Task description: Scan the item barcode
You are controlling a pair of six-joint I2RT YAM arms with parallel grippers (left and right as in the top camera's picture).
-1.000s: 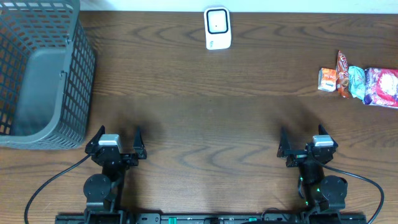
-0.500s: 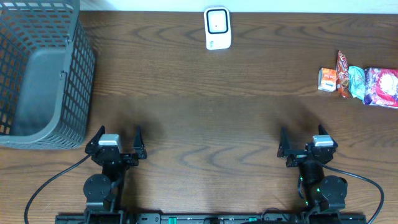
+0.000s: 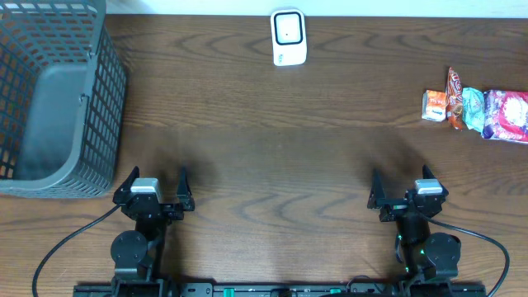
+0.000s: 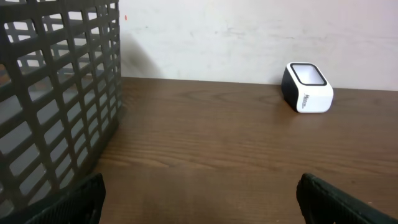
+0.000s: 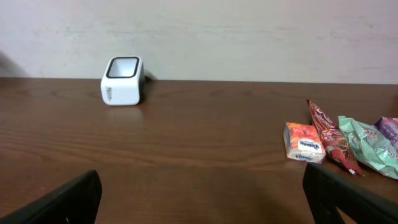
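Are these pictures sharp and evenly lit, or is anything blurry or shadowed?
Overhead: sharp, even light, faint soft shadows on the table. Left wrist: the basket throws a soft shadow on the wall; the scanner is crisp. Right wrist: snack packets clear, no glare.

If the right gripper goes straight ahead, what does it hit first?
Mostly bare table ahead of the right gripper; its outer finger might clip the orange packet, hard to judge.

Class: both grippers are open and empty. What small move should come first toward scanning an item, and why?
Probably reach the right gripper toward the orange packet: it lies nearest on that side, apart from the scanner, and nothing is held yet.
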